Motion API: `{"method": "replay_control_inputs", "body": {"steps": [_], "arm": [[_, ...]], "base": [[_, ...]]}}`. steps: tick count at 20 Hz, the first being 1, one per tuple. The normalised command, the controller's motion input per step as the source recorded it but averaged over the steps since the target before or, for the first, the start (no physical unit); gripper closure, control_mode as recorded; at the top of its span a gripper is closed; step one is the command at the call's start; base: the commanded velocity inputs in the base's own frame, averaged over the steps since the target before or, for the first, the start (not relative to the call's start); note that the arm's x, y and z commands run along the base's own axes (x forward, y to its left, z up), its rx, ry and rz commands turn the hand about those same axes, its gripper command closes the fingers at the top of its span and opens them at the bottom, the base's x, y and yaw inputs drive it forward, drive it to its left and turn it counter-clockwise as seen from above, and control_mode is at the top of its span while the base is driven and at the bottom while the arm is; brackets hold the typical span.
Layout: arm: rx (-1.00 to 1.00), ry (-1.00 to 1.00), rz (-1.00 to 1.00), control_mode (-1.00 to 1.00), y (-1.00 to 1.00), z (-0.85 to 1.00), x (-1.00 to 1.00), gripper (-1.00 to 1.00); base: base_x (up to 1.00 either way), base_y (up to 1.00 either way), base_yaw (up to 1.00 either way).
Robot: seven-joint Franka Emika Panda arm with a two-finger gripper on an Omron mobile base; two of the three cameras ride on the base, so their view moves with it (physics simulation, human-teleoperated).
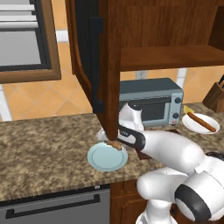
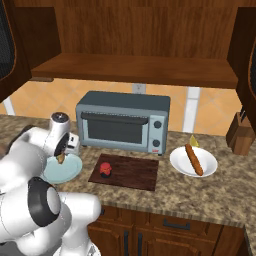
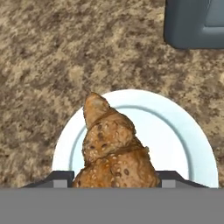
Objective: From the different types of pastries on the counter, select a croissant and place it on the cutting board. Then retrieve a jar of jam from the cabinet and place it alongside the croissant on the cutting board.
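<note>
Croissant [image 3: 114, 148] between claw [image 3: 114, 178] fingers

toaster oven [image 2: 122, 122] and jam jar [image 2: 105, 170] crowd cutting board [image 2: 132, 172].

Left base view: I look from behind-left, forward and down over the counter [image 1: 43, 144].
Right base view: from behind-right, same counter and toaster oven [image 2: 122, 121].
Hand view: very near, facing down on the light blue plate [image 3: 175, 127].

One croissant [image 3: 113, 148], one stick pastry [image 2: 194, 159], two plates [image 2: 65, 170] [image 2: 182, 167] — one jam jar [image 2: 105, 170], one cutting board [image 2: 132, 172], one toaster oven [image 2: 122, 121]
</note>
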Motion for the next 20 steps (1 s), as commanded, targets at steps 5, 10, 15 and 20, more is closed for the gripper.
{"method": "replay_control_inputs", "body": {"steps": [5, 10, 15, 20], "arm": [[0.03, 0.00, 0.09, -1.00, -0.68, 0.77, 0.00, 1.00], [0.00, 0.00, 0.08, -1.00, -0.82, 0.32, 0.00, 1.00], [0.00, 0.00, 0.07, -1.00, -0.93, 0.06, 0.00, 1.00], [0.00, 0.00, 0.06, -1.00, -0.89, 0.05, 0.00, 1.00]], "base": [[0.00, 0.00, 0.00], [0.00, 0.00, 0.00], [0.00, 0.00, 0.00], [0.00, 0.00, 0.00]]}}
